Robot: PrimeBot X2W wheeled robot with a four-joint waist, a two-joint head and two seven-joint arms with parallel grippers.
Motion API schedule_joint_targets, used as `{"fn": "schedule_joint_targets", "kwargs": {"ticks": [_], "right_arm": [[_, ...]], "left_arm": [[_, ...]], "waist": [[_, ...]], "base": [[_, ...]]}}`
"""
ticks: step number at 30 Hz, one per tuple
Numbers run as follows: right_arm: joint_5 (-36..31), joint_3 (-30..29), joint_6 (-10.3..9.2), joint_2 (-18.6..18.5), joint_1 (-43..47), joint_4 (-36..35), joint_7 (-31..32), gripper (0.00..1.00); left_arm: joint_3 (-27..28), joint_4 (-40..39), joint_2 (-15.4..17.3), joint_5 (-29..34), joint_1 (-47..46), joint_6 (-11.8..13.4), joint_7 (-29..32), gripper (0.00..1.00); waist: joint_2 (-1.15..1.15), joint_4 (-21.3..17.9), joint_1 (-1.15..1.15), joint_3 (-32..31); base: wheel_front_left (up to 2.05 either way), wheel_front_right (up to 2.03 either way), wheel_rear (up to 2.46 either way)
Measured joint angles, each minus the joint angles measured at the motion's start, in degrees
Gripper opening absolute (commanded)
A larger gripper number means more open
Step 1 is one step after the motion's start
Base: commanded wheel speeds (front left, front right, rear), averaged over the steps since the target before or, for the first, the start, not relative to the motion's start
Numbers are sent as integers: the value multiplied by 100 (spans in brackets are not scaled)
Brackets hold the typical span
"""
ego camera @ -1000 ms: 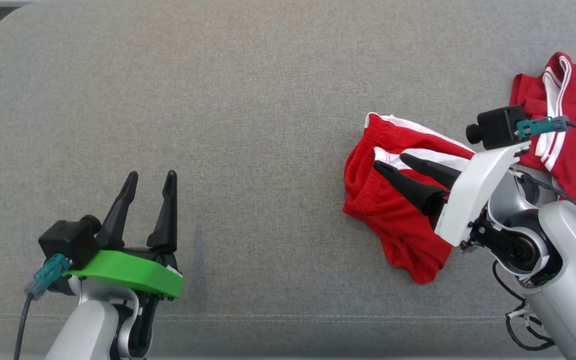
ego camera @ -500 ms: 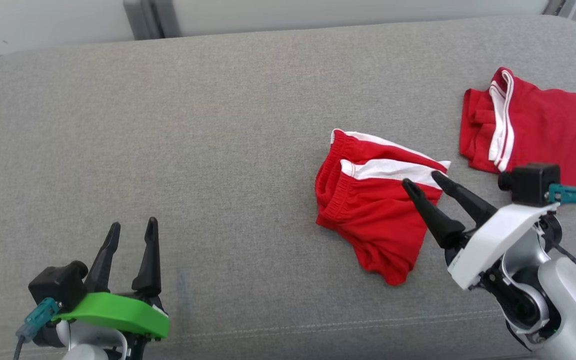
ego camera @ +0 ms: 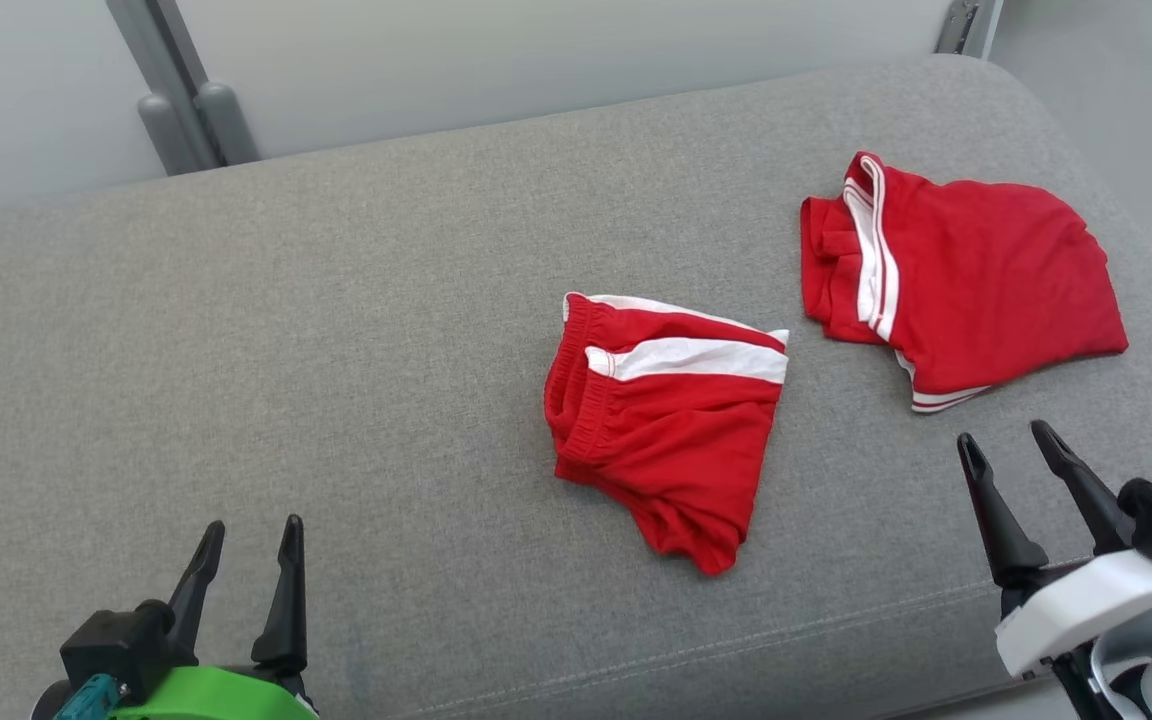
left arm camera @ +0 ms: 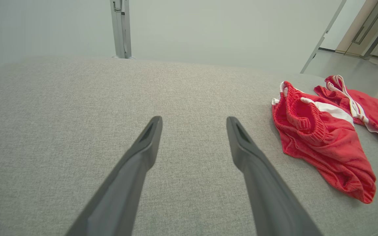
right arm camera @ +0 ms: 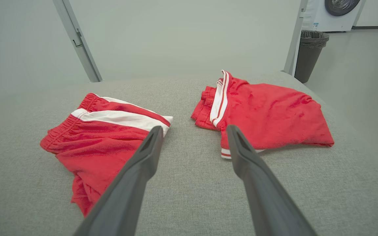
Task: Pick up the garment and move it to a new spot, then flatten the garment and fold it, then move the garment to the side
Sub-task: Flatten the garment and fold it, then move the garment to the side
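Note:
A garment, red shorts (ego camera: 666, 430) with a white side stripe, lies folded on the grey cushion (ego camera: 336, 350), right of centre. These shorts (left arm camera: 323, 144) lie right of my left gripper (left arm camera: 194, 119), whose fingers are spread with nothing between them. In the head view the left gripper (ego camera: 252, 525) sits at the lower left, far from the cloth. My right gripper (ego camera: 1003, 435) stands open at the lower right, apart from both cloths. In its wrist view the right gripper (right arm camera: 194, 128) points between the shorts (right arm camera: 100, 141) and a second red garment (right arm camera: 267, 114).
The second red garment (ego camera: 966, 290) with white trim lies near the cushion's right end. A grey metal post (ego camera: 176, 100) stands behind the cushion. A dark bin (right arm camera: 308, 55) and a washing machine (right arm camera: 340, 13) stand on the floor beyond the right end.
The head camera has tilted up and drawn back. My right gripper has pulled away from over the shorts toward the lower right, still open. The shorts stay lying free.

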Motion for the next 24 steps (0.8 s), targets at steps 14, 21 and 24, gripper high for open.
{"fn": "schedule_joint_targets", "kwargs": {"ticks": [14,21,24], "right_arm": [[-111,-516,-43,189,875,431,-500,100],[-153,-602,-43,219,875,424,-549,100],[114,-627,-41,437,872,400,-549,100]], "left_arm": [[252,-208,53,190,592,57,-21,100],[286,-343,44,223,614,66,-46,100],[330,-424,27,223,636,81,-46,100]], "waist": [[0,-39,0,-295],[0,86,0,-305],[0,159,0,-272]], "base": [[0,0,0],[0,0,0],[0,0,0]]}}
